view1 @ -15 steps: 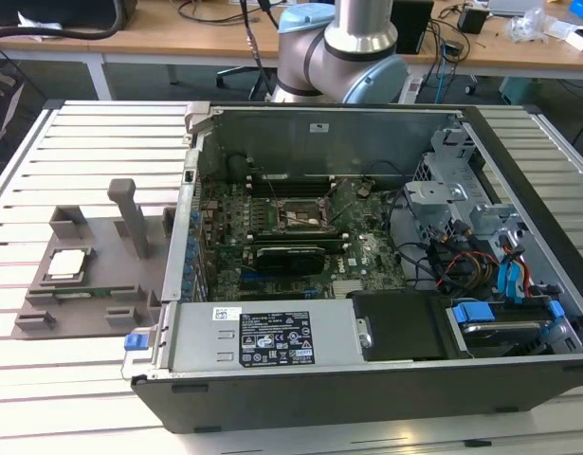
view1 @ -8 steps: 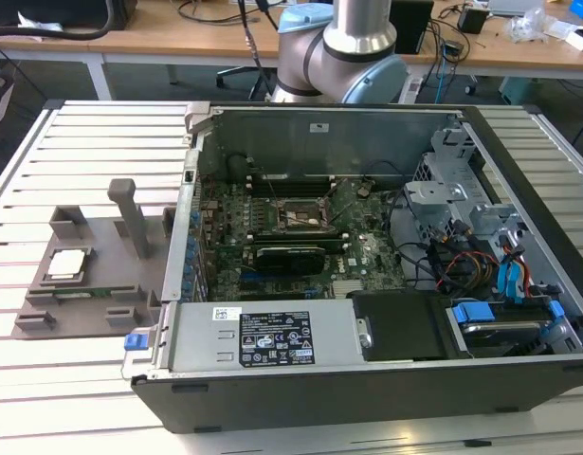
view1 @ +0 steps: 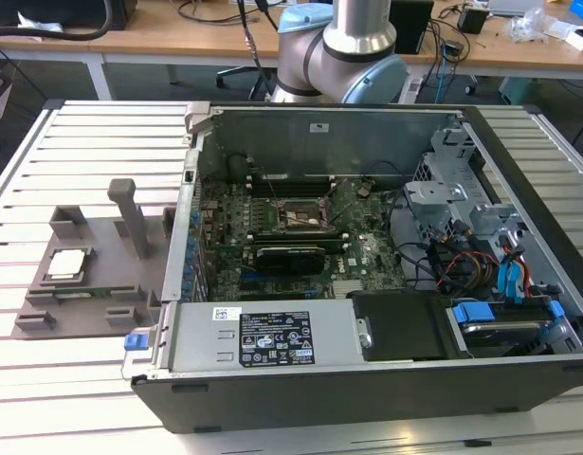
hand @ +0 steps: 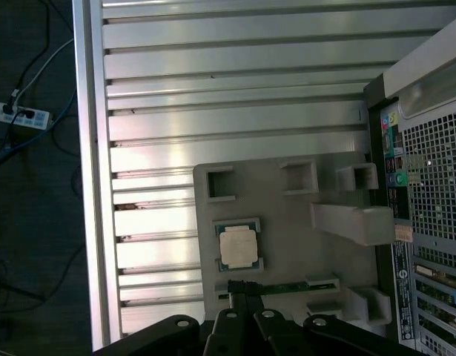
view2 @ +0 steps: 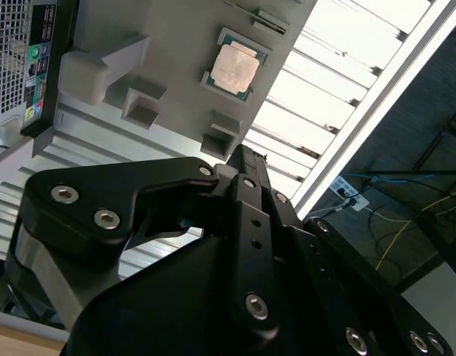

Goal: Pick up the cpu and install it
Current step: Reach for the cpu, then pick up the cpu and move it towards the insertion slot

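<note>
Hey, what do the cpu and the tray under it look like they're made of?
The cpu: likely metal top plate, dull silvery sheen with a pale rim. The tray: probably matte grey plastic, uniform colour with moulded raised blocks.

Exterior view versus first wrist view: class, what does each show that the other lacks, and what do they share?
The exterior view adds the computer case's open inside with its dark socket, and the arm's grey-and-blue joint. The first wrist view adds the black gripper, the case's perforated back panel and a power strip on the floor. Both show the cpu lying in the grey tray on the slatted table.
</note>
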Motion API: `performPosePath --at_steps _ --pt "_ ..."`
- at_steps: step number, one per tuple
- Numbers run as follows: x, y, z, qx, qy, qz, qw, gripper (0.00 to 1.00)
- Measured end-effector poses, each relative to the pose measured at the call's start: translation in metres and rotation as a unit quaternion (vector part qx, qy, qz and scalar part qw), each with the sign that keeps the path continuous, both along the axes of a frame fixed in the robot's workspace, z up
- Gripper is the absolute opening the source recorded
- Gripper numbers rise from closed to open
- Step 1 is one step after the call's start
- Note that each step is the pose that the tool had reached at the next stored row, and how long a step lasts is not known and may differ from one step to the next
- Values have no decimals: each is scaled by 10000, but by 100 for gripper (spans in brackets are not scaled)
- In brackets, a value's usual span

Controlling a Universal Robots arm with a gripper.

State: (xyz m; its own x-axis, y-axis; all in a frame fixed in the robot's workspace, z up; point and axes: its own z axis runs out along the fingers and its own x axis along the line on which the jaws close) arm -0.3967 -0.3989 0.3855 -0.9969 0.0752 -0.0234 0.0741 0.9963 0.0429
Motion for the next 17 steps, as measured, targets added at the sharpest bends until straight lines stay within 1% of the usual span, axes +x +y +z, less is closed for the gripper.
performPosePath --at_steps 8,13,14,15,16,17 --pt "0 0 -1 0 0 0 10000 11" --pt "0 0 -2 0 0 0 10000 42" --pt "0 0 -2 0 0 0 10000 42" --pt "0 0 -2 0 0 0 10000 54" --pt "0 0 -2 0 0 0 10000 60" --pt "0 0 -2 0 0 0 10000 60"
